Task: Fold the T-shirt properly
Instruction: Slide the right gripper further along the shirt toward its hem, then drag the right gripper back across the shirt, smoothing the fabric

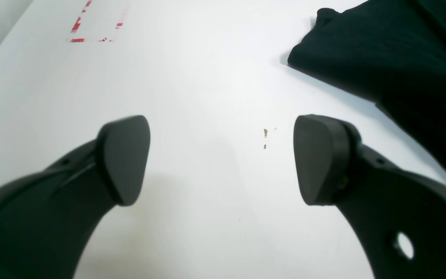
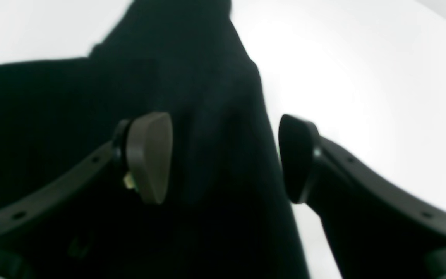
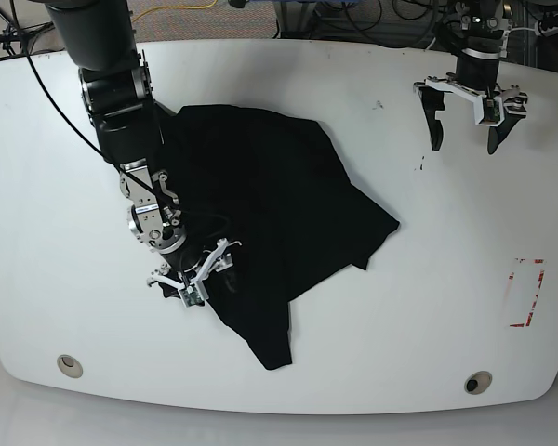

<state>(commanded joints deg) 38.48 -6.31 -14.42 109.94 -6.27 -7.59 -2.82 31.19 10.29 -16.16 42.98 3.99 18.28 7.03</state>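
Base view showed the black T-shirt [image 3: 274, 200] spread crumpled across the left-centre of the white table [image 3: 353, 372], one narrow part trailing toward the near edge and a pointed corner reaching toward the middle. Over its near-left portion hung the right gripper [image 3: 197, 276], its fingers [image 2: 149, 155] parted wide with the dark fabric lying below and between them; the right wrist view gave no sign of cloth pinched, and the pads stood apart with nothing clamped. Both pads looked dark grey. Well apart from the shirt, at the far right of the table, the left gripper [image 3: 465, 119] hung above bare white surface, its fingers [image 1: 124, 159] spread wide and empty. Left wrist view caught an edge of the T-shirt [image 1: 393, 58] at the upper right, not touching that gripper, plus two small brown marks [image 1: 265, 137] on the table between the pads. A red-striped tape outline [image 3: 525, 293] sat near the table's right edge, and two round grommets [image 3: 70, 365] lay along the near edge
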